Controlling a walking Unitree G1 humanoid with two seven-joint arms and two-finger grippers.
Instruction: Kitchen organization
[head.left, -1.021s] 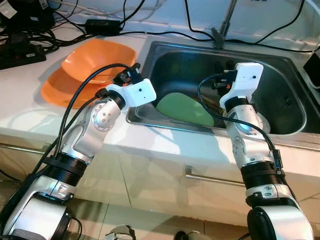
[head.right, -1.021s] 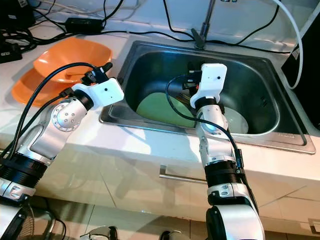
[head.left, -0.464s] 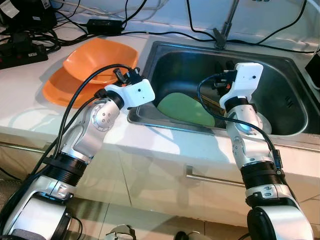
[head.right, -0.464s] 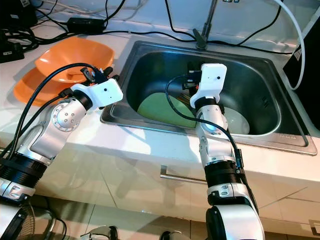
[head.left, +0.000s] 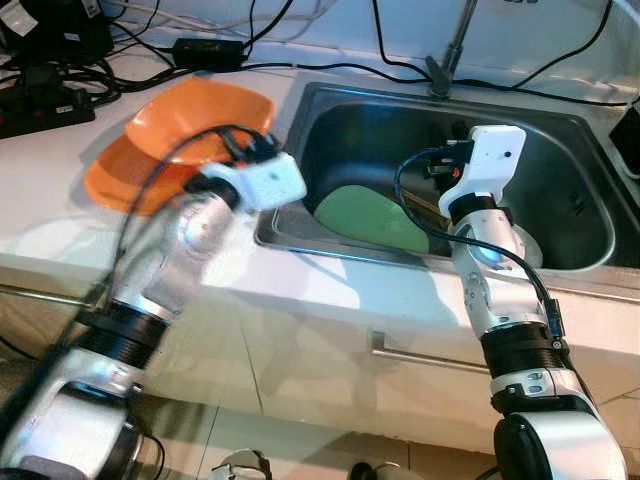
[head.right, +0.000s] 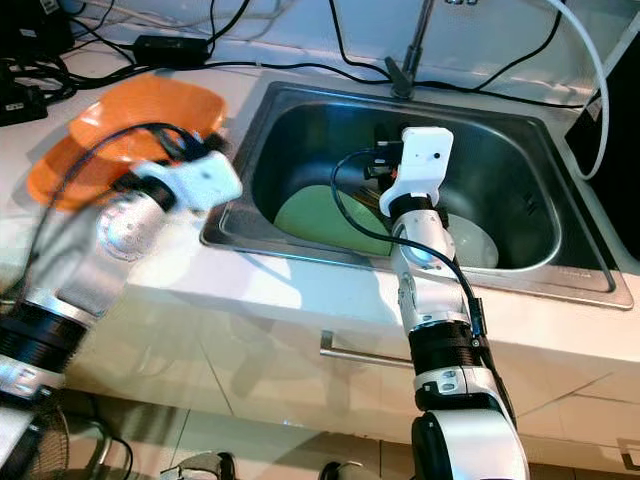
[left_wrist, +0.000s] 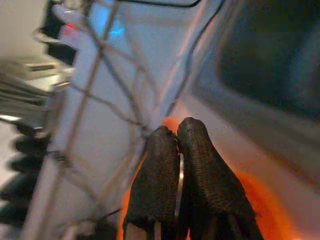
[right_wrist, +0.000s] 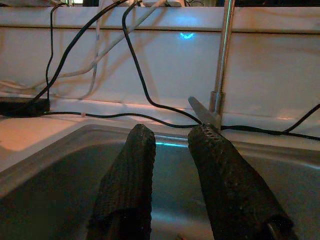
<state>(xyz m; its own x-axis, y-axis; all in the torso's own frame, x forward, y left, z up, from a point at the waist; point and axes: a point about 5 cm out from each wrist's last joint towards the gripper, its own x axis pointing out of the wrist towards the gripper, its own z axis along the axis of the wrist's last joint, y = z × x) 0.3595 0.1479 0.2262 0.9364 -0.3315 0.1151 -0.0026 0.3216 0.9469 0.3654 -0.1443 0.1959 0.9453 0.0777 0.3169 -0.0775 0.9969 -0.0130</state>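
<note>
Blurred left gripper pinched together over orange plates; right gripper parted above sink.

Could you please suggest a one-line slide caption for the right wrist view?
Right hand, fingers apart, held over the steel sink, facing the faucet and trailing cables.

White countertop with a steel sink set in, black cables along the wall, cabinet handle below.
</note>
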